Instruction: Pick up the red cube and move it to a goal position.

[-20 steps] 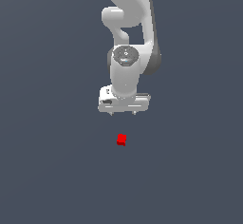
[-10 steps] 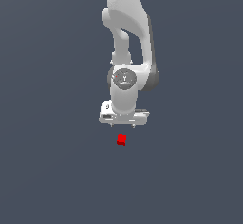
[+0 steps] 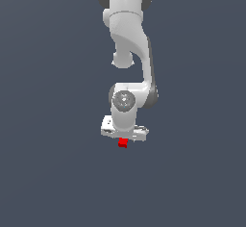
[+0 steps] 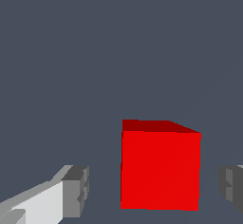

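The exterior view looks from well back and somewhat above at the white arm [image 3: 129, 72], which reaches down the middle of the frame over a plain grey-blue floor [image 3: 48, 173]; the whole lower arm fits in frame; the wrist view sits on the arm's wrist, very near the floor, looking down at it between the two fingertips [image 4: 76, 190] of the gripper [image 4: 154, 190]; both views share the red cube [image 3: 123, 143], small in the exterior view, large and close in the wrist view [image 4: 160, 170].
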`<state>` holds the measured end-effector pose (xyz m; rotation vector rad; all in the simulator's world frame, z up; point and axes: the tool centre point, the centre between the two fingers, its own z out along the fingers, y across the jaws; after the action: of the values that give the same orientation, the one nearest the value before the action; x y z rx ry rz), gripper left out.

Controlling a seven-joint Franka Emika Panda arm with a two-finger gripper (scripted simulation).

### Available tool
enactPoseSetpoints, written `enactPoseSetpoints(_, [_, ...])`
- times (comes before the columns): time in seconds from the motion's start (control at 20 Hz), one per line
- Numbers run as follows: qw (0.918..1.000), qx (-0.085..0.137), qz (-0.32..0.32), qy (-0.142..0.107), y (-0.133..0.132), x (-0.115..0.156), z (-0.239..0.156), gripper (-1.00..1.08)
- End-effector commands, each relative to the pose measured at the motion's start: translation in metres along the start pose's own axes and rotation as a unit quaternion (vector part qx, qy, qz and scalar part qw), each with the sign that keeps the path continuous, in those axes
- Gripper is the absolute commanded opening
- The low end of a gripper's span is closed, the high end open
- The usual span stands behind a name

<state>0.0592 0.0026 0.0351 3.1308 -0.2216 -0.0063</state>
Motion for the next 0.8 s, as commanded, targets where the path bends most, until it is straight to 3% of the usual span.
enactPoseSetpoints(0.0, [1.0,0.001,0.008,0.001,-0.0001,0.0056,0.0078,1.0])
enactPoseSetpoints(0.4, [0.9999,0.002,0.015,0.002,0.0003,0.0114,0.0151,1.0])
enactPoseSetpoints(0.45, [0.9999,0.002,0.015,0.002,0.0003,0.0114,0.0151,-1.0])
enactPoseSetpoints(0.75, [0.9999,0.002,0.015,0.002,0.0003,0.0114,0.0151,-1.0])
